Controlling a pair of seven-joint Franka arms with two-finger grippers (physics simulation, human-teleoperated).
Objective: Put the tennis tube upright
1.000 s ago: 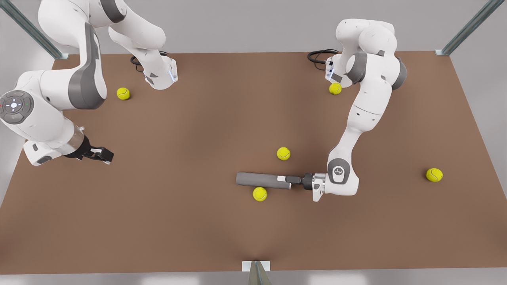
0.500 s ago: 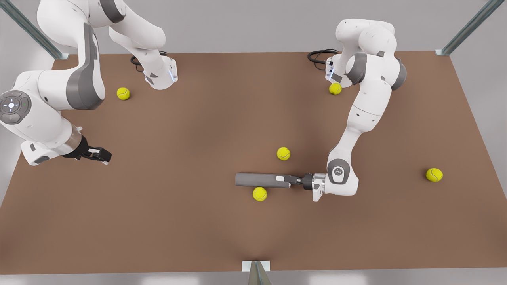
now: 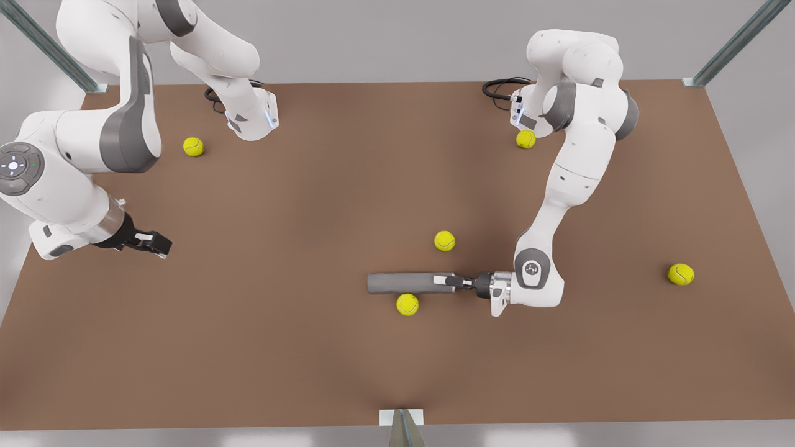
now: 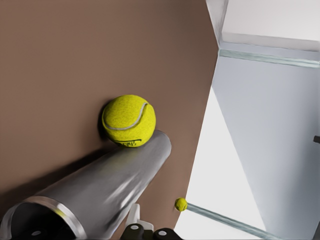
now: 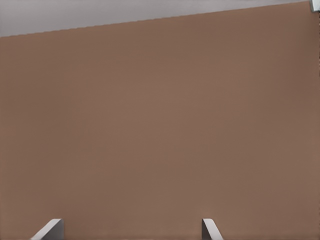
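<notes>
Tennis tube [image 3: 400, 283] nudged leftward, lying flat, left end effector [image 3: 448, 281] seemingly clamping its hollow rim, right end effector [image 3: 155, 243] spread, waiting.

Both arms are glossy white with grey joint bands; black cables [image 3: 500, 87] coil at their bases, and each dark claw has pale fingertips [image 5: 50, 230].

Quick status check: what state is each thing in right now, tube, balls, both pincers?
tennis tube: lying on its side on the table, hollow end at the left pincer
left pincer: shut on the tube's rim end
right pincer: open, waiting above bare table at the front view's left
nearest tennis ball: resting against the tube
</notes>
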